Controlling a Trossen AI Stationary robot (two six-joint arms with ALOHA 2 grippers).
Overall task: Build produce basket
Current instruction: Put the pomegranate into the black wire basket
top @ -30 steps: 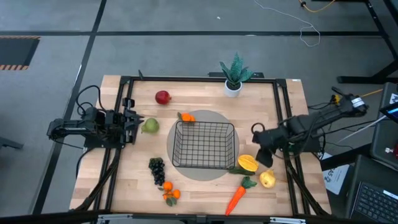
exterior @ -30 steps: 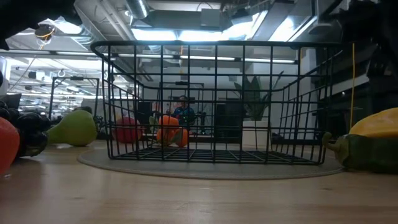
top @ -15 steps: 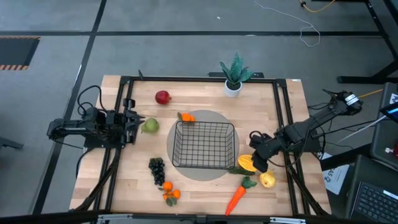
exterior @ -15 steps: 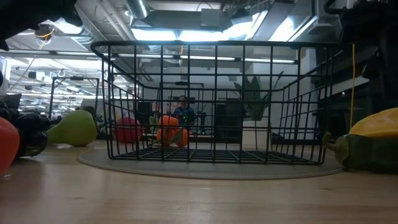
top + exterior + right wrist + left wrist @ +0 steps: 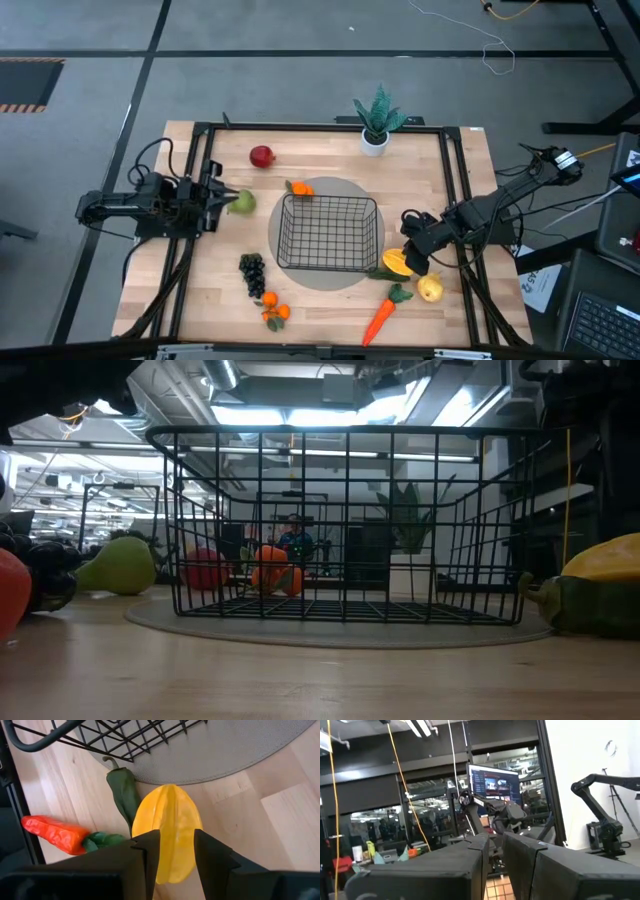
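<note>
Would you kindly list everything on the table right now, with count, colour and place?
Square wire-mesh basket: one, black, table centre, on a grey round mat.
Apple: one, red, far left.
Pear: one, green, left, at left gripper.
Oranges: small orange cluster behind basket; another near front.
Grapes: one bunch, black, front left.
Ribbed squash: one, yellow, right of basket.
Pepper: one, dark green, beside squash.
Pear: one, yellow, front right.
Carrot: one, orange, front.
Potted plant: one, green, white pot, far edge.
Left gripper: by green pear.
Right gripper: above squash.
</note>
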